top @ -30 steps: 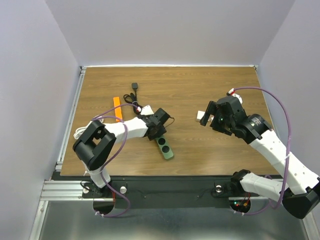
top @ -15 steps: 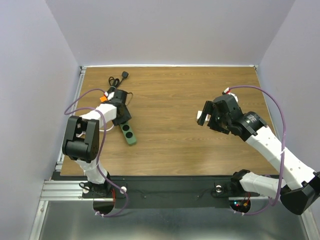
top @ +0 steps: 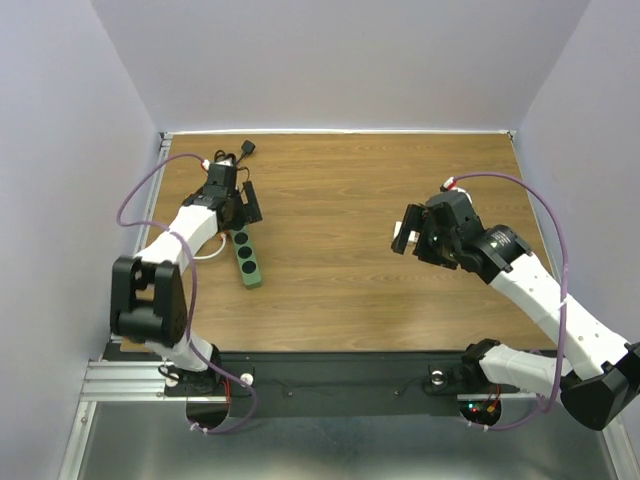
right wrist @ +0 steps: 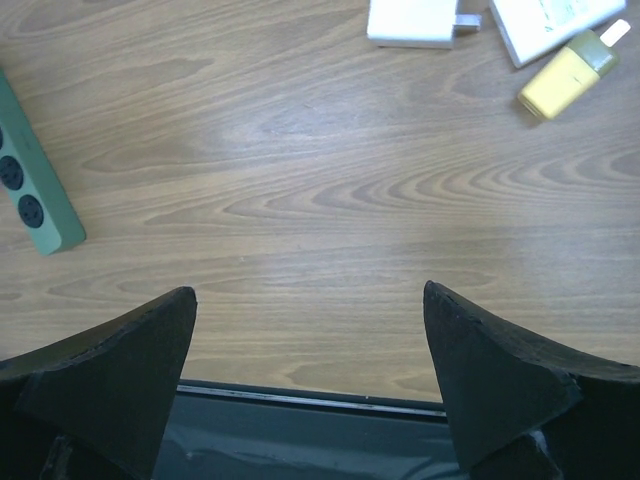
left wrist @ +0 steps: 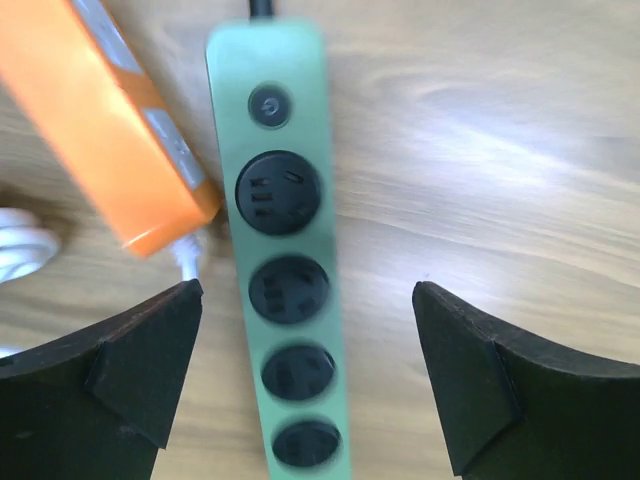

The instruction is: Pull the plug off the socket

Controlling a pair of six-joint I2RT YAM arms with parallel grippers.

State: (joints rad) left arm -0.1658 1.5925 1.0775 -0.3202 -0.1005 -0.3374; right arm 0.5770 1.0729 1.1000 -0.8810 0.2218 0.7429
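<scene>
Two grippers are hanging open, and neither is holding anything. The left gripper point(left wrist: 307, 300) is hovering over the power strip point(left wrist: 285, 250). Its dark fingers point(left wrist: 140, 380) are spreading wide on either side of the green body without touching it. Between them the left wrist view is showing the round switch and four round outlets. All four are looking empty, though the lower ones are coming out blurred. An orange bar point(left wrist: 110, 130) is lying just beside the strip, with a white cord point(left wrist: 25, 250) trailing from its end.

From above, the strip is lying at the left of the table point(top: 350, 170), and its black cord point(top: 235, 160) is bunching near the far left corner. The right gripper point(right wrist: 310, 300) is waiting well apart over bare wood on the right. A white plug point(right wrist: 412, 22) is lying loose ahead of it, prongs bare, near a yellow bottle point(right wrist: 565, 75).

Going by the empty outlets and the loose plug, the pull itself is looking done, so the step in hand is probably a clean retreat. The left arm is best rising straight up with its fingers kept wide, so that neither tip is catching the strip, nudging the orange bar or snagging either cord. The right arm is doing well to leave the plug alone.
</scene>
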